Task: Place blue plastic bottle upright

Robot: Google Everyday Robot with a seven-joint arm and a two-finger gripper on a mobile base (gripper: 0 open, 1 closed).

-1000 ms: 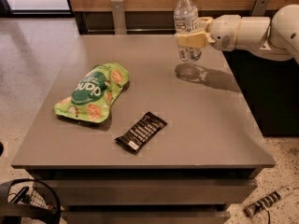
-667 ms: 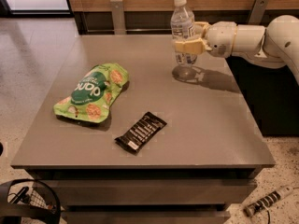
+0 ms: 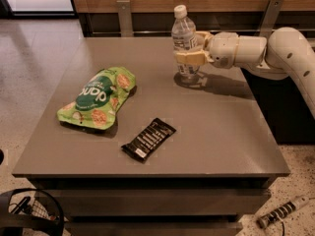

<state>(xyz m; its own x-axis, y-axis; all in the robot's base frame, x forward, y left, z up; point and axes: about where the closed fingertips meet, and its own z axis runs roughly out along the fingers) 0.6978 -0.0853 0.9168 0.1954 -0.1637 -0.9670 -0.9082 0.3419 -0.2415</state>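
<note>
My claw grips the waist of the small clear white-capped plastic bottle, holding it vertical on the grey bench, far side, right of centre, so its base sits flat.

Grey worktop: green snack bag left-centre, black snack bar nearer, both flat. Far side: blue plastic bottle upright, base at surface. The gripper reaches in from the right, fingers clamped round it.
</note>
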